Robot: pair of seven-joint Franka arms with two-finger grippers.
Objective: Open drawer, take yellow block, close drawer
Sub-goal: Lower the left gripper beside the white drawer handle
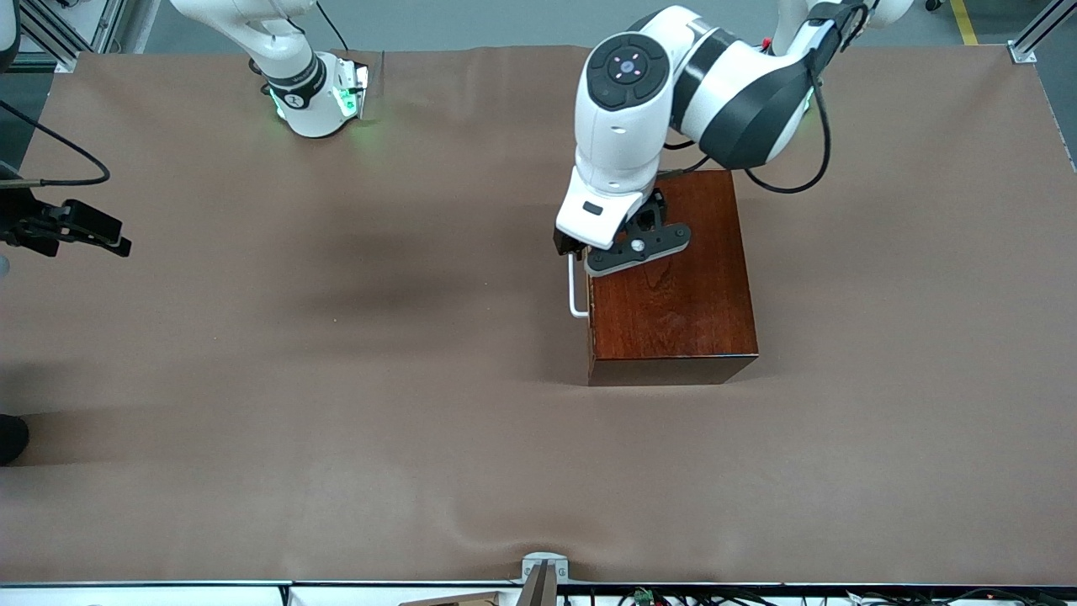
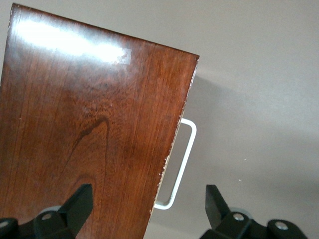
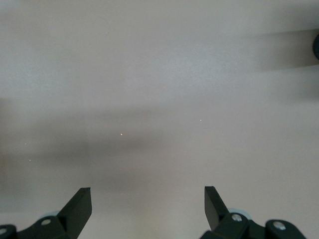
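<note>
Mahogany-coloured and glossy, the box (image 1: pixel 673 286) is sitting on the brown bench (image 1: pixel 336 421), its drawer (image 2: pixel 169 149) fully shut, so the opening step is only just beginning. The left end effector (image 2: pixel 147 204) is hovering over the edge of the box above the white handle (image 1: pixel 575 290), fingers (image 2: pixel 79 201) spread apart, one over the lid, one over the bench. Next, I judge, it needs lowering until the bar sits between them, then closing and pulling toward nine o'clock in the front view. The yellow block is not visible, presumably inside. The right end effector (image 3: pixel 148 204) is waiting, spread wide, over bare bench.
</note>
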